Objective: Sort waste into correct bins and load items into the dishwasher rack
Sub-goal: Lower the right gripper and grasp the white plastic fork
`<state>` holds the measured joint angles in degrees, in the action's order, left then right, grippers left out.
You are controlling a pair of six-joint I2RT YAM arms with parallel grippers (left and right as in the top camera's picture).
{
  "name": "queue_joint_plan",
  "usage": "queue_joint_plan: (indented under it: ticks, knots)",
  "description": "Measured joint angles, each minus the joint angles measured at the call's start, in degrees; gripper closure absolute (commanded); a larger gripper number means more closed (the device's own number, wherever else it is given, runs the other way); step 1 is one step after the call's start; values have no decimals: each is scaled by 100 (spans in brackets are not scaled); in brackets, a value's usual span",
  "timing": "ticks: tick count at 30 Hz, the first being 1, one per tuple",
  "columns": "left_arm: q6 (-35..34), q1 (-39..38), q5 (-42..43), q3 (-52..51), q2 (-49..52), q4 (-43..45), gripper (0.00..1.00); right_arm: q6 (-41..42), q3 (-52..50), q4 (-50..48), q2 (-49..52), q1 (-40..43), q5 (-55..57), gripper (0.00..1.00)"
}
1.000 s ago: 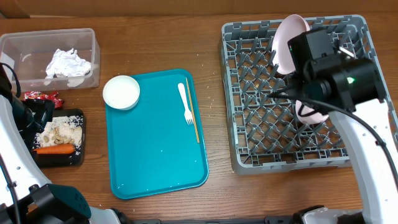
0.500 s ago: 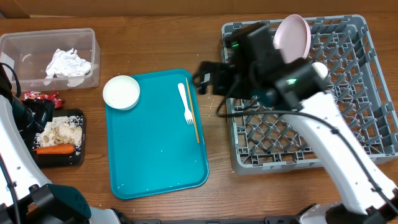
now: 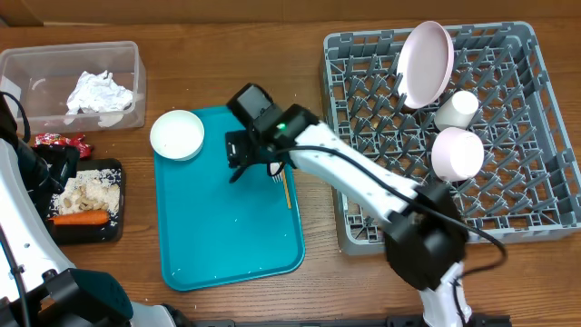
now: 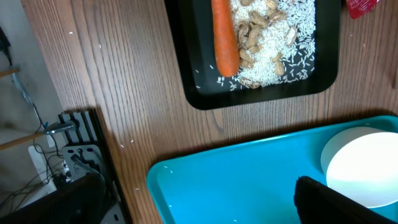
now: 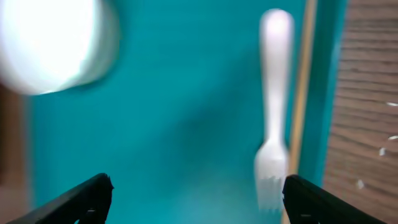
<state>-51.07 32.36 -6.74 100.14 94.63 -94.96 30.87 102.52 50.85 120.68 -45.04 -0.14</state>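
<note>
The right gripper (image 5: 198,190) hangs over the teal tray (image 3: 227,236) with its two fingers spread wide and nothing between them, so it is open and empty. The thing I judge it is going for is the white fork (image 5: 273,118), which lies flat on the tray near the right edge. In the wrist view the fork does not lie in the middle of the gap. It is shifted to the side of the right finger, almost in line with it. Its long axis runs along the tray's edge, the handle pointing away from the wrist camera and the tines toward it. The thin wooden chopstick (image 5: 303,87) lies parallel to the fork, just beside it, between the fork and the tray's rim. I think the fingers must shift a little sideways toward the fork to have it in the centre, and closing across the handle could catch the chopstick too, because the two are so near. The round white bowl (image 3: 177,134) rests at the tray's far left corner, well apart from the fork. The right arm is clearly the nearer one. The left gripper (image 4: 196,208), also open and empty, is at the other side, by the black tray (image 4: 193,87) with the carrot (image 4: 225,34). The grey rack (image 3: 334,136), where the fork should go, stands just to the right of the teal tray and already has a pink plate (image 3: 427,62) in it.
</note>
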Motion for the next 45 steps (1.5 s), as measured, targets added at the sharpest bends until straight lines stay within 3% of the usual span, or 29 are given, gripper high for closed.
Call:
queue_joint_plan:
  ticks: [6,18,25,37,42,45]
  knots:
    - [0,0,0,0,0,-2,0,44,-11,-175,586,22,640,12]
    - [0,0,0,0,0,0,0,48,-9,-627,992,37,852,18]
    - [0,0,0,-2,0,0,0,66,-9,-632,1021,26,903,32]
    - [0,0,0,0,0,0,0,151,-120,-654,1021,-48,914,33]
    - [0,0,0,0,0,0,0,192,-186,-717,1023,-48,944,47]
    - [0,0,0,0,0,0,0,227,-216,-756,1021,-48,988,62]
